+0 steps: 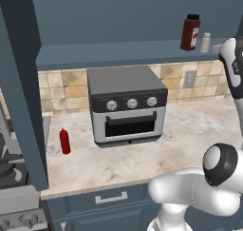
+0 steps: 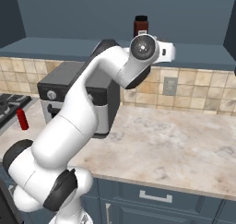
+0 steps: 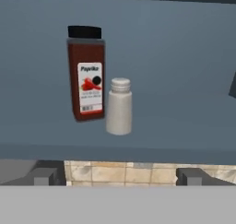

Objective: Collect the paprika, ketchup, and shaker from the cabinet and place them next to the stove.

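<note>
I see a marbled counter (image 1: 190, 144) under a tan tiled wall, with a silver toaster oven (image 1: 127, 106) on it and the stove (image 1: 14, 197) at the far left. The ketchup (image 1: 65, 141) stands on the counter near the stove. On the cabinet (image 1: 118, 52) shelf the paprika (image 3: 86, 73) stands upright with the shaker (image 3: 119, 107) just to its right. My gripper (image 3: 118, 176) has its jaws wide apart, holding nothing, short of the shelf edge. The arm is raised high, hand level with the shelf, facing both jars.
</note>
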Available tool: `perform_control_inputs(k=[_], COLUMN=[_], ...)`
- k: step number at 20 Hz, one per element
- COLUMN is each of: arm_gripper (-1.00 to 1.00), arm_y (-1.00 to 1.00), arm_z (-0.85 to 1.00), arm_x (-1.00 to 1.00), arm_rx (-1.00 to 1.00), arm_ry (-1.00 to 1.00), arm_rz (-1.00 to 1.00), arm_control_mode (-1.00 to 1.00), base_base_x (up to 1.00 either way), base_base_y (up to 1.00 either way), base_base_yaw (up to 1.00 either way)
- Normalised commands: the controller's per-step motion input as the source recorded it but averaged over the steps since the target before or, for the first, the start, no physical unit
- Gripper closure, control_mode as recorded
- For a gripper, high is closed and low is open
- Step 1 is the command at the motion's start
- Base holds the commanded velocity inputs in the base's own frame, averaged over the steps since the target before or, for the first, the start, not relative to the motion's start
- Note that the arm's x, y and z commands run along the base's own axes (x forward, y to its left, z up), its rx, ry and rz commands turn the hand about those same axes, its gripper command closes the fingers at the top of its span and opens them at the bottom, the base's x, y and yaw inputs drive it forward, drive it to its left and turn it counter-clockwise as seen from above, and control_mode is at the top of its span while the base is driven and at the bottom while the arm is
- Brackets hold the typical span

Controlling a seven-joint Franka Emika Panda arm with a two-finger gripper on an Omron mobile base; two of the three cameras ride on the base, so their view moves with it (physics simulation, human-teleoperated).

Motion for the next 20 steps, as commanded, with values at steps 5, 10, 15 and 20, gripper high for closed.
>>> perform_control_inputs(k=[5,10,15,20], arm_gripper=[-1.00,-1.00,-1.00,-1.00], arm_y=[-0.07,-0.15,-0.14,-0.01], arm_z=[0.00,0.00,0.00,0.04], arm_x=[0.12,0.12,0.23,0.27], arm_rx=[0.00,0.00,0.00,0.00], arm_ry=[0.00,0.00,0.03,0.05], arm_rz=[0.08,0.06,0.04,0.01], arm_control_mode=[-1.00,-1.00,-1.00,-1.00], base_base_x=[0.00,0.00,0.00,0.00], base_base_y=[0.00,0.00,0.00,0.00], base_base_yaw=[0.00,0.00,0.00,0.00])
